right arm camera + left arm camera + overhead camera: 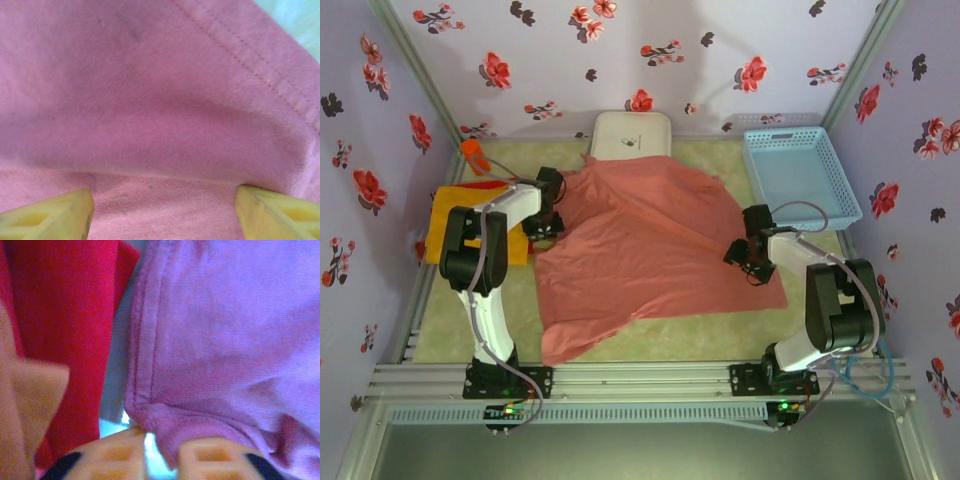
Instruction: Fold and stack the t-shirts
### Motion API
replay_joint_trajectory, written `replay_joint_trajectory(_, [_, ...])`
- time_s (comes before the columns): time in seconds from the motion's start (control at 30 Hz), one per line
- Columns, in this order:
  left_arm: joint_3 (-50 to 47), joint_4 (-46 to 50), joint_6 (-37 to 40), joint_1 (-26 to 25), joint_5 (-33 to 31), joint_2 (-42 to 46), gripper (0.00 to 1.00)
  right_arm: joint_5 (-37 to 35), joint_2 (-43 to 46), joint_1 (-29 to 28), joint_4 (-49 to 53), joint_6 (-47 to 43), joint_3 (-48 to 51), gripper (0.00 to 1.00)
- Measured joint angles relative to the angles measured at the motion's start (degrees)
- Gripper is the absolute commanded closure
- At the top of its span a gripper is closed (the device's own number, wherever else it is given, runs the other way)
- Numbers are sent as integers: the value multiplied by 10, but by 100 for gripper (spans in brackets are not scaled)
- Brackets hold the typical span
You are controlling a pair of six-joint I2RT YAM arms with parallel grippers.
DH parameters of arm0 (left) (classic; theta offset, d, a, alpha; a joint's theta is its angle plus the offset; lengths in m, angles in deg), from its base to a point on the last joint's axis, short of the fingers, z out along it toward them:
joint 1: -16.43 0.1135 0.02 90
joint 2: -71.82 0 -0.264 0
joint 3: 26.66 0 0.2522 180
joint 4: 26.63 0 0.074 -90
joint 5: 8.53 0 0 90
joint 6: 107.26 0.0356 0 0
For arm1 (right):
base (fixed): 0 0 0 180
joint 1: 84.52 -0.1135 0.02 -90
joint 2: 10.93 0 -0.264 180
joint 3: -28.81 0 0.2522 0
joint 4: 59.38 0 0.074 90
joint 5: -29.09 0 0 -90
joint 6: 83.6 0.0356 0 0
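While left hand (161,455) nips the pink shirt (650,250), one of three, right hand (162,212) gapes.

Pale green table (700,340); salmon-pink t-shirt (650,250) spread across middle; yellow-orange t-shirt (445,215) at left edge, red t-shirt (65,315) beside it; white rounded box (632,135) at far edge; light blue basket (800,175) in far right corner

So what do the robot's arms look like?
Both the left arm and the right arm are made of chunky white and black parts, like tubes joined by round black elbows. A thin grey cable loops along each one. They stand on black feet bolted to a silver rail. The jaws have yellowy-orange tips with little waffle-like holes.
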State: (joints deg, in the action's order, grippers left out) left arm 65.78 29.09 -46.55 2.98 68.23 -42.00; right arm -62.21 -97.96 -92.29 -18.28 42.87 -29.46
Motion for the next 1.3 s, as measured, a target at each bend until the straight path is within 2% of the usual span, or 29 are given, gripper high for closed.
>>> replay_joint_trajectory(0.07, [23, 1, 6, 3, -7, -10, 100, 0, 0, 13, 0, -1, 0, 25])
replay_joint_trajectory(0.5, [243, 71, 89, 5, -94, -94, 100, 1, 15, 30, 6, -10, 9, 25])
replay_joint_trajectory(0.53, [257, 82, 90, 5, -98, -100, 96, 3, 18, 30, 8, -11, 12, 25])
replay_joint_trajectory(0.6, [278, 102, 94, 5, -108, -111, 80, 3, 27, 30, 12, -14, 15, 24])
replay_joint_trajectory(0.67, [280, 119, 95, 5, -118, -112, 49, 3, 41, 30, 17, -16, 15, 23])
replay_joint_trajectory(0.7, [280, 128, 92, 6, -122, -111, 43, 3, 48, 30, 18, -16, 15, 23])
replay_joint_trajectory(0.73, [279, 136, 89, 7, -123, -111, 33, 3, 57, 30, 19, -18, 15, 22])
replay_joint_trajectory(0.83, [256, 148, 82, 9, -123, -96, 19, 3, 76, 30, 26, -23, 11, 18])
replay_joint_trajectory(1.1, [123, 156, 67, 7, -54, 67, 15, 16, 79, 28, 28, -33, -5, 9])
replay_joint_trajectory(1.2, [55, 151, 64, 1, -14, 134, 15, 19, 79, 27, 28, -34, -7, 2])
replay_joint_trajectory(1.3, [-33, 148, 54, -7, 17, 187, 17, 20, 79, 26, 28, -35, -10, 1])
